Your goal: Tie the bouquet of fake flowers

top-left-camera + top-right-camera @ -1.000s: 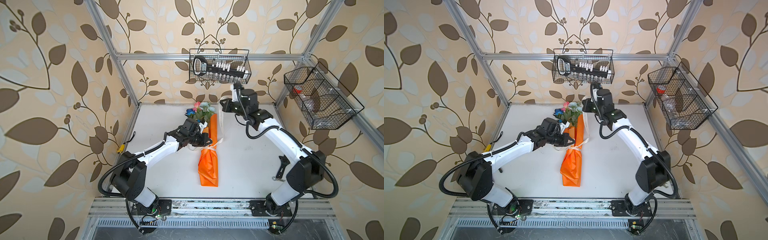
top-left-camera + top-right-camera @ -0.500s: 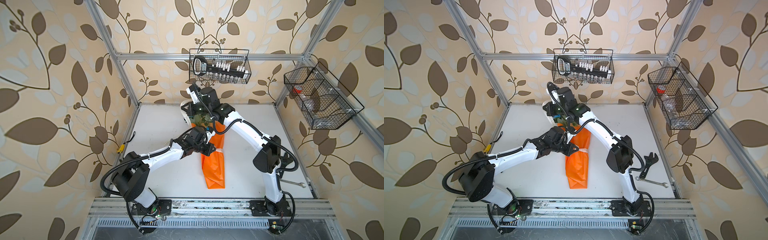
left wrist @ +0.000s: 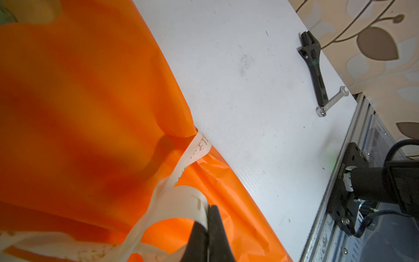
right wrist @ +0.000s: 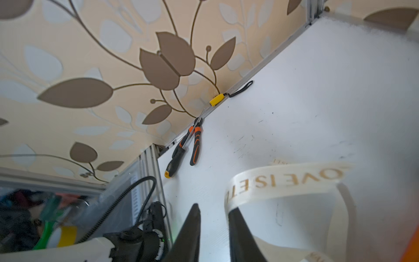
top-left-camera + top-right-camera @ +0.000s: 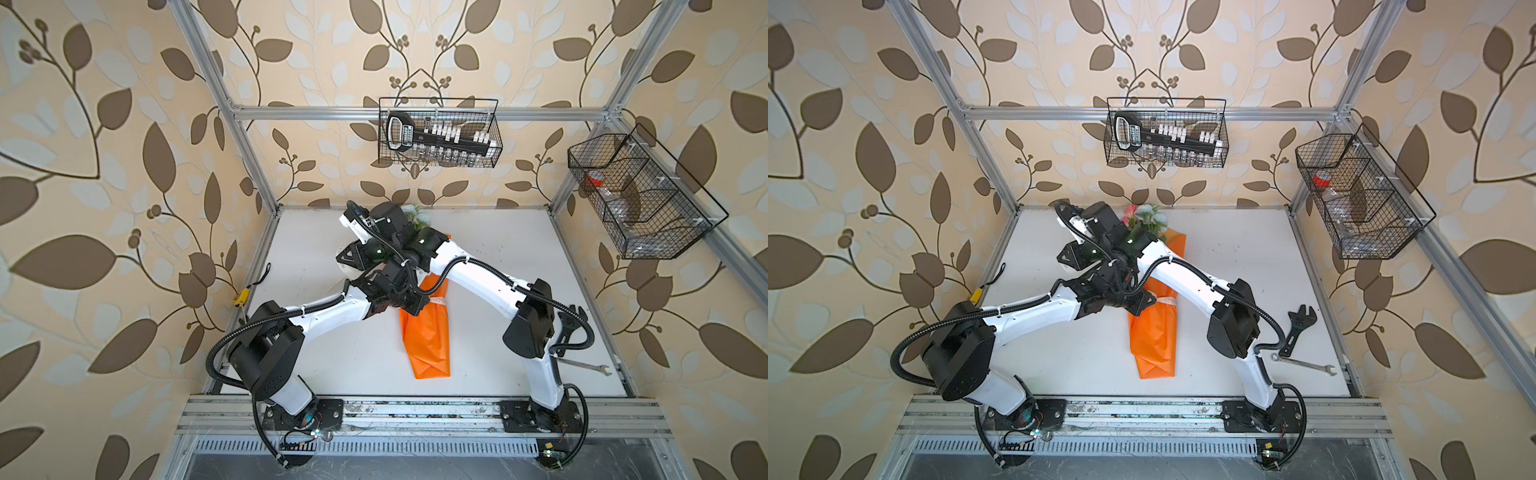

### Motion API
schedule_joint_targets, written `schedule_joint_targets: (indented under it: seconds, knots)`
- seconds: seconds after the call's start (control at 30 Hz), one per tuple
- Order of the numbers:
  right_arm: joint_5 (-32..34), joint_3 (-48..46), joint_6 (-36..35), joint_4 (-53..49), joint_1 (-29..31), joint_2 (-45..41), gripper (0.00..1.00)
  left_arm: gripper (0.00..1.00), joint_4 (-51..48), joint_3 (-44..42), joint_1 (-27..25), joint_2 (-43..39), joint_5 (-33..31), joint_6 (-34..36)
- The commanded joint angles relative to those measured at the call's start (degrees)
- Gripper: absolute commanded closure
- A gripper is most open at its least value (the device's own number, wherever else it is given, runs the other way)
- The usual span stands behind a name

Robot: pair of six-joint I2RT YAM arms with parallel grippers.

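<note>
Two crossed arms [image 5: 1183, 276] cover bouquet [image 5: 1154, 340] middle, ribbon [image 5: 1165, 300] mostly hidden

Beige leaf-print wallpaper [image 5: 104, 166] surrounds a white counter [image 5: 540, 232]; an aluminium frame [image 5: 332, 113] holds a back basket [image 5: 384, 154] and a side basket [image 5: 665, 232], contents largely indistinct.

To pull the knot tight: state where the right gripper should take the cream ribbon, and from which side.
Take the cream ribbon at the sharp bend of its raised loop. There the band runs beside one finger of the open right gripper, flat face toward it, seemingly clear of the table. Shifting sideways toward the loop should slip it between the fingers.
</note>
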Motion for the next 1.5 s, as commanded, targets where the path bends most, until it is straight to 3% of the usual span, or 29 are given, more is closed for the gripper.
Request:
schedule_joint_targets:
  seconds: [0.0,0.07,0.13,0.3,0.4,0.57,0.67,0.77,0.87,1.0,1.27,1.47]
  knots:
    - [5.4,-0.8,-1.7,-3.6,-0.4,-5.6,0.48,1.0,1.6,1.1,0.1,0.0,-0.5,0.9]
    - [6.5,-0.9,-2.3,-4.0,-0.5,-7.7,0.37,1.0,1.5,1.5,0.1,0.2,-0.7,0.3]
    - [7.6,-1.2,-2.5,-4.3,-0.5,-9.5,0.32,1.0,1.2,2.0,0.1,0.5,-0.9,0.0]
    - [11.1,-3.0,-2.9,-4.2,-0.7,-14.2,0.31,1.0,0.5,2.9,0.1,1.1,-1.3,-1.1]
    - [19.9,-8.8,-1.8,-2.4,-0.7,-20.3,0.33,1.0,-0.8,3.9,0.1,1.8,-1.6,-2.5]
    - [41.5,-29.9,2.0,6.8,-1.1,-39.9,0.35,1.0,-4.0,6.6,0.5,3.9,-1.6,-5.7]
    - [50.7,-41.2,4.0,10.0,-1.4,-51.9,0.33,1.0,-5.3,8.0,1.4,4.9,-0.5,-7.4]
    - [55.1,-49.0,4.6,9.0,-1.4,-61.1,0.36,1.0,-5.4,9.1,2.9,5.2,1.8,-9.8]
    - [54.0,-56.4,5.5,7.6,-1.1,-67.7,0.41,1.0,-6.3,10.6,3.9,5.6,3.4,-11.6]
    - [51.2,-65.0,8.4,5.5,-0.8,-72.0,0.42,1.0,-7.1,10.9,5.0,5.3,4.2,-15.3]
    - [42.7,-72.5,15.2,5.9,-1.0,-65.6,0.49,1.0,-5.1,5.9,5.6,-0.9,1.5,-21.0]
    - [32.2,-75.2,13.8,13.9,-0.4,-61.5,0.51,1.0,-5.7,5.1,6.6,-1.9,1.1,-24.4]
